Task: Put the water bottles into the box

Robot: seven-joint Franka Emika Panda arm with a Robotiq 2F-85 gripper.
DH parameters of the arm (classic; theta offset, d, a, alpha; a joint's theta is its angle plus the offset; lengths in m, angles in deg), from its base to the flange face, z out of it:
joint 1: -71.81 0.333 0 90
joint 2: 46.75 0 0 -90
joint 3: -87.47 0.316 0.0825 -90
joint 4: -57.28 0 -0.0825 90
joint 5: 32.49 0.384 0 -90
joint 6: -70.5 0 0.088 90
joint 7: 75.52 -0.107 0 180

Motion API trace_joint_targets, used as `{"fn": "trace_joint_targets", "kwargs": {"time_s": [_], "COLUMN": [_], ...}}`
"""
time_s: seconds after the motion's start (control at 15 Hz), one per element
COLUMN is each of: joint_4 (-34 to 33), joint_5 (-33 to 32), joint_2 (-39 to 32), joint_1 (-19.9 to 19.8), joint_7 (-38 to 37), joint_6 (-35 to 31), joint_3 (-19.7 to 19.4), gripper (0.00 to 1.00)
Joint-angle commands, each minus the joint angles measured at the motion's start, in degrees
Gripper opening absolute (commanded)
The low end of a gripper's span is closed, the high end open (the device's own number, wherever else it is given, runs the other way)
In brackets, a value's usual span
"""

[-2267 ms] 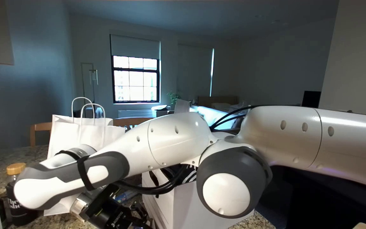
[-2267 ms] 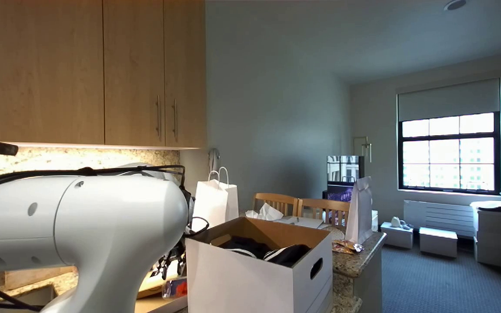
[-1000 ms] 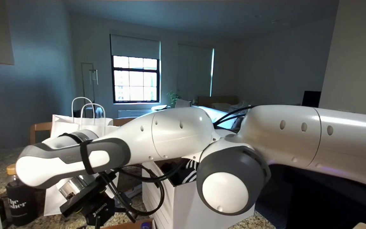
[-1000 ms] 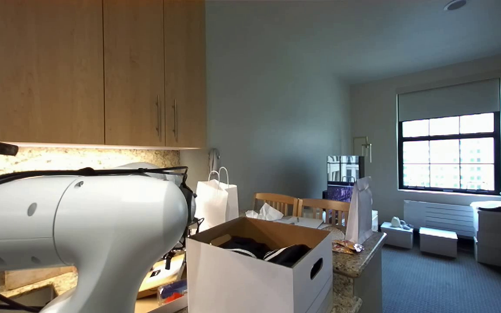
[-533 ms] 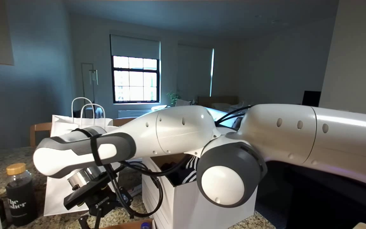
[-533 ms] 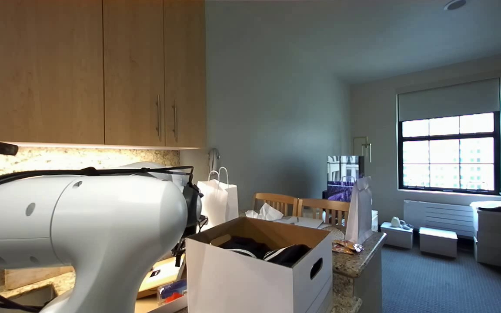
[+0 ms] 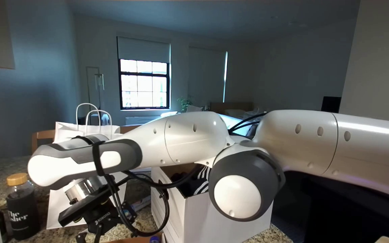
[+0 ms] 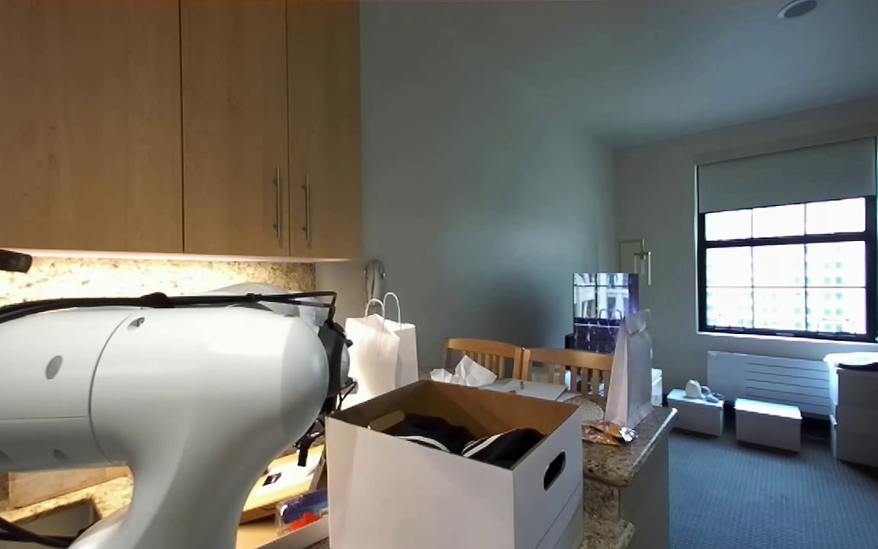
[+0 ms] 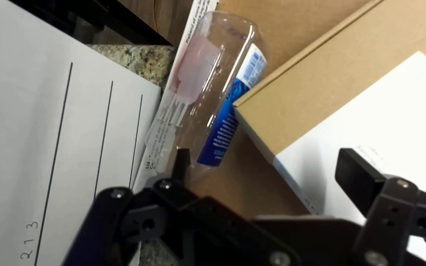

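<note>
Wrist view gives me the best look. It shows a slim clear plastic bottle [image 9: 209, 88], pinkish in one part and bluish in another, lying on its side in a shallow brown cardboard tray [image 9: 294, 26]. So it is not in the big white cardboard box with a brown inside [image 8: 424, 488]; it lies near that box's wall, on the outer side. That is not the only bottle: a dark one with an orange cap stands on the counter. At the bottom of an exterior view a round blue cap [image 7: 154, 240] peeks out, but I can't tell what it belongs to.

The black two-fingered gripper [image 9: 266, 162] is spread wide, with nothing pinched in it. One of its fingers [image 9: 181, 166] hides a bit of the bottle's end, though I can't tell if they touch. Its mate hangs over a flat brown cardboard box with a white patch [image 9: 327, 88].

I think the step in hand is moving away from the bottle, already let go in the tray. The next move should be a small slide away from the white box, clear of the bottle. The gripper must stay open and leave this bottle where it lies. This bottle should stay in the brown tray, not go over the white rim.
</note>
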Motion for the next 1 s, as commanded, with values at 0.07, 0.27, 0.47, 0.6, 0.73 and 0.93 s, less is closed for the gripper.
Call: {"fn": "trace_joint_targets", "kwargs": {"time_s": [0.07,0.27,0.47,0.6,0.73,0.93], "joint_4": [0.35,0.28,-0.10,-0.25,-0.28,0.54], "joint_5": [1.84,2.46,1.43,0.32,-0.96,-0.82], "joint_2": [1.73,2.30,3.10,3.88,4.93,5.32], "joint_1": [1.69,3.92,7.48,9.98,11.97,12.58], "joint_7": [-0.10,0.76,1.49,1.60,1.76,0.31], "joint_6": [-0.27,-0.98,-2.94,-6.61,-11.39,-13.74], "joint_3": [1.84,3.25,2.89,1.92,0.68,-0.01], "gripper": [1.00,1.00,1.00,1.00,1.00,1.00]}}
